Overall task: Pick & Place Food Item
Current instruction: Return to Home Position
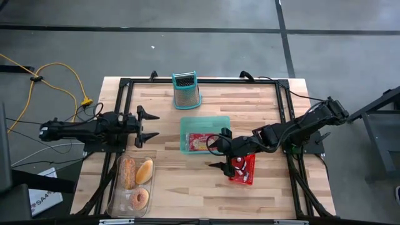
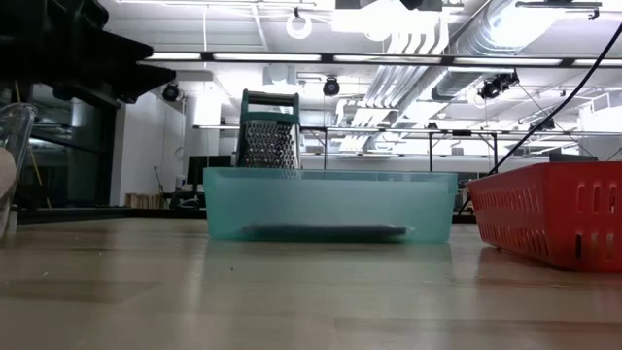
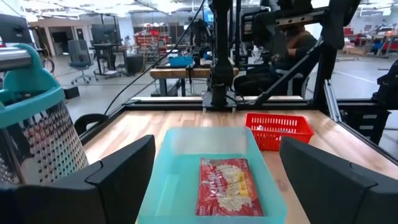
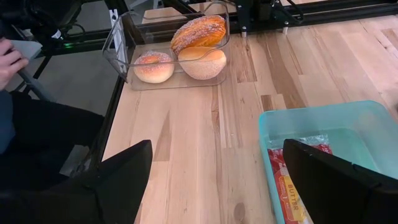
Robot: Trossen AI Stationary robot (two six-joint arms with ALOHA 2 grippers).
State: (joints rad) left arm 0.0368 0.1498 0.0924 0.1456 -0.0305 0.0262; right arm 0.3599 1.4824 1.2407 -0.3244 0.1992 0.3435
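A red food packet (image 1: 201, 142) lies flat on the floor of a teal bin (image 1: 187, 125) at the table's middle; the left wrist view shows the packet (image 3: 227, 186) and so does the right wrist view (image 4: 289, 190). My left gripper (image 1: 153, 125) stands open and level at the table's left, pointing at the bin from a short way off. My right gripper (image 1: 219, 150) hangs open above the table by the bin's near right corner, slanting down toward the left. Neither touches anything.
A clear tray (image 1: 119, 200) at the near left holds a doughnut and two breads (image 4: 198, 34). A red basket (image 1: 249, 175) sits near my right gripper, and a teal-framed grater (image 1: 186, 90) stands at the far middle. A person's hand (image 4: 9, 59) shows beyond the table's near edge.
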